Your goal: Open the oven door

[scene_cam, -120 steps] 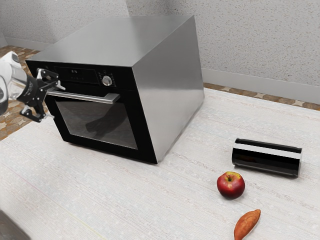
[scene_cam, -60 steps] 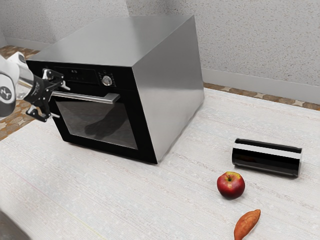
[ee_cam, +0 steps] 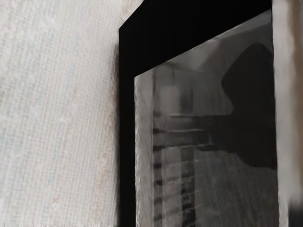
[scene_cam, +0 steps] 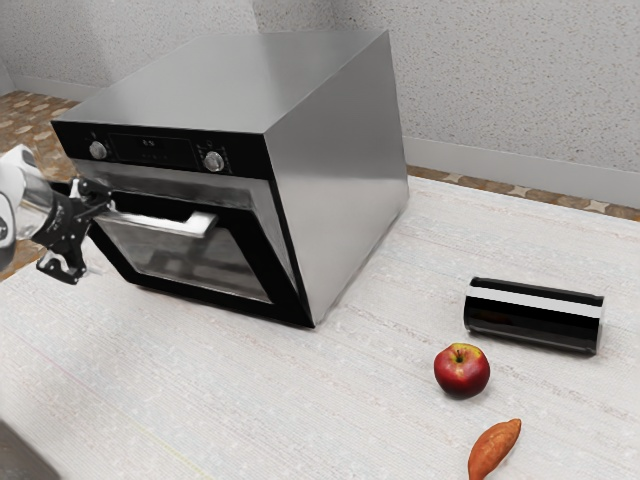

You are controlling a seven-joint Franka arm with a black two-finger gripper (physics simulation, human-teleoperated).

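The gripper [scene_cam: 105, 239] is positioned at the handle [scene_cam: 170, 225], its fingers apart. The oven door [scene_cam: 185, 264] beside it is partly open.

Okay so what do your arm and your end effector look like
My smooth, rounded robot arm is white, with a silvery-grey section near the wrist. It carries a black two-finger end effector with angular, jointed links and small pale markings on its body. I can make out no cables.
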